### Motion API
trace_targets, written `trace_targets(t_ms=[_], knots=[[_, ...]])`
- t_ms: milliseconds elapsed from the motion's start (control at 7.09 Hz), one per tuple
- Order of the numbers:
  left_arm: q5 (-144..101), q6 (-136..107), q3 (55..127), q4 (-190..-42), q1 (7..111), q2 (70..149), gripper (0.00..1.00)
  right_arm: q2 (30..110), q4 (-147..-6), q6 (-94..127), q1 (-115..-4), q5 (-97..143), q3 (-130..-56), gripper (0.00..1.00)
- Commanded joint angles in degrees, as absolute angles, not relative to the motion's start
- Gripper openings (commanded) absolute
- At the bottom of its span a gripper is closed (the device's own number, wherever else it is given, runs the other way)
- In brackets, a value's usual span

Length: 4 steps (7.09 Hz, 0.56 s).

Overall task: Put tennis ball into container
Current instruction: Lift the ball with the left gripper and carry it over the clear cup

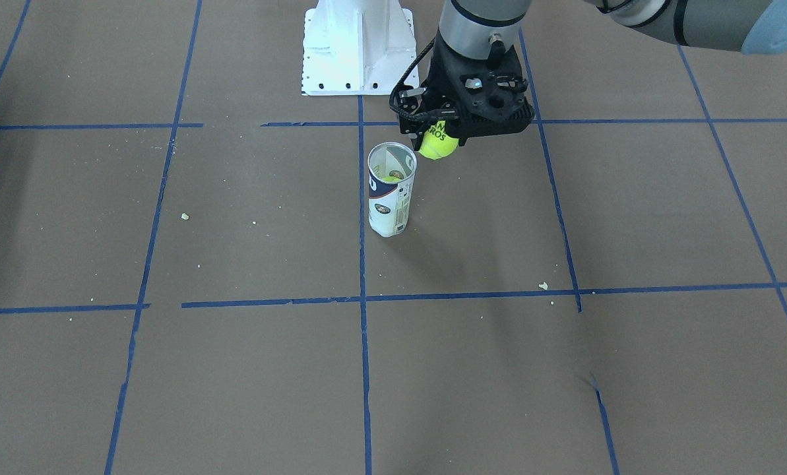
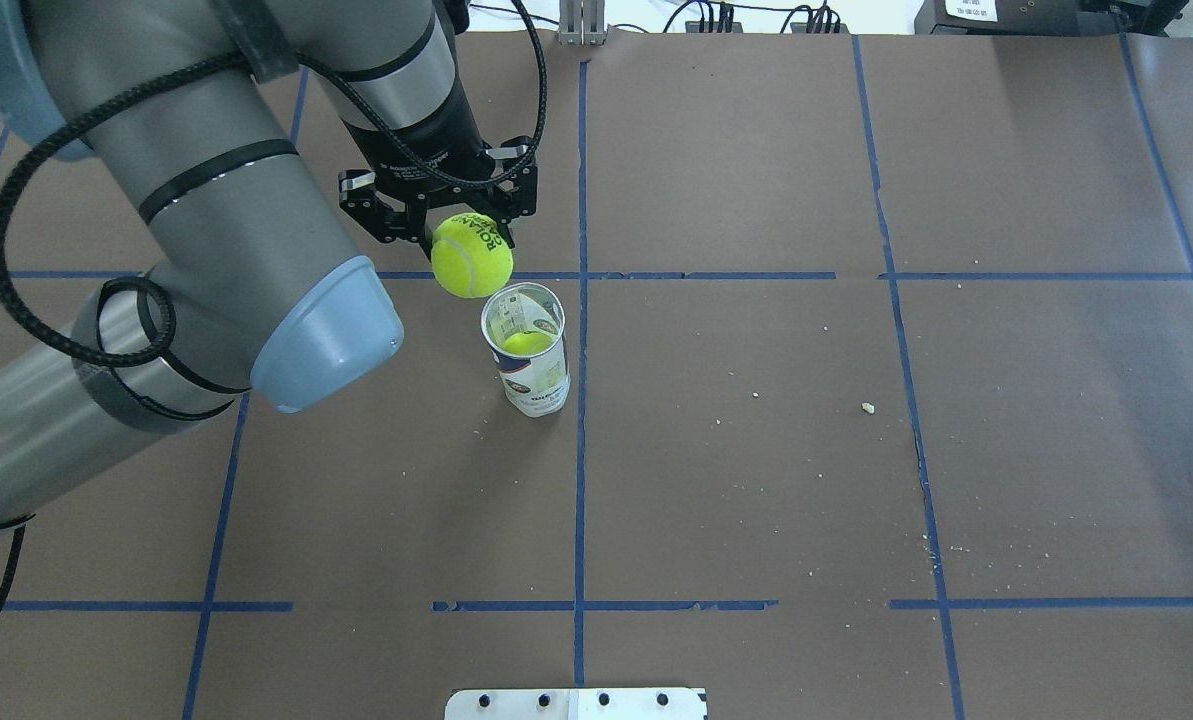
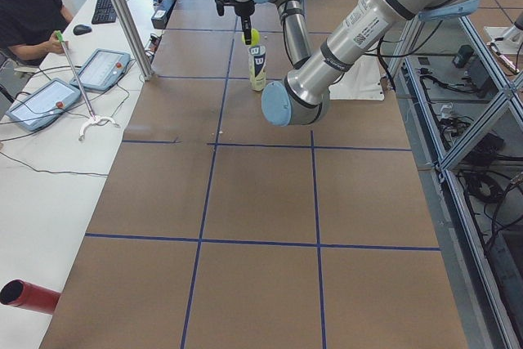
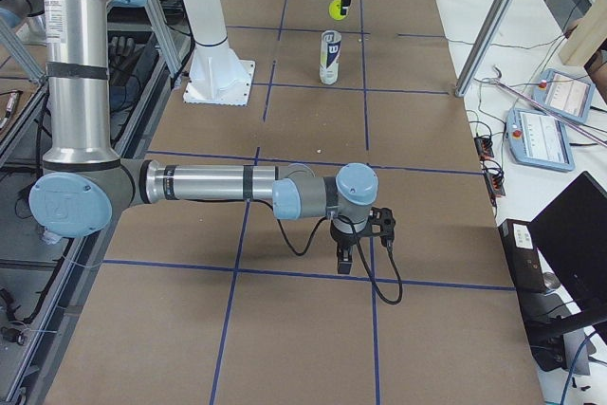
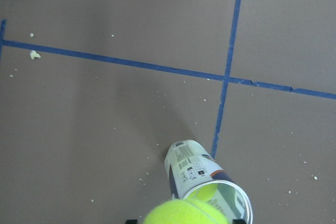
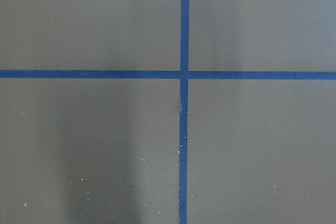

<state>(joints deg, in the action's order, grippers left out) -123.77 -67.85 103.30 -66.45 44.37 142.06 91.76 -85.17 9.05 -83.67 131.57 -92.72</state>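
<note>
My left gripper (image 2: 468, 232) is shut on the yellow-green tennis ball (image 2: 471, 256) with black ROLAND GARROS lettering, held in the air. The ball (image 1: 438, 142) hangs just above rim height, beside the container's mouth, to its right in the front view, apart from it. The container (image 2: 528, 352), a clear can with a white and navy label, stands upright on the brown table with its top open. A second yellow ball (image 2: 529, 343) lies inside it. In the left wrist view the held ball (image 5: 186, 212) sits at the bottom edge over the can (image 5: 197, 169). My right gripper (image 4: 358, 251) hovers low over the table far from the can; I cannot tell its state.
The white metal pedestal (image 1: 357, 46) stands behind the can on the robot's side. Blue tape lines grid the brown table (image 2: 756, 450), with small crumbs (image 2: 867, 407) scattered. An operators' bench with tablets (image 3: 49, 100) runs along the far side. A red cylinder (image 3: 29, 296) lies at its end.
</note>
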Motion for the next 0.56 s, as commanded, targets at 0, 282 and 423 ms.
trace_targets(t_ms=[0, 282, 423], knots=[[-123.7, -69.1, 101.2, -69.0, 42.4, 142.0, 0.0, 91.8, -85.2, 9.1, -83.6, 131.6, -92.7, 1.0], [-123.8, -69.1, 101.1, -69.2, 40.6, 141.8, 0.0, 91.8, -85.2, 9.1, -83.7, 131.6, -92.7, 1.0], [-123.8, -69.1, 101.0, -70.0, 40.4, 141.5, 0.0, 91.8, -85.2, 9.1, -83.7, 131.6, -92.7, 1.0]])
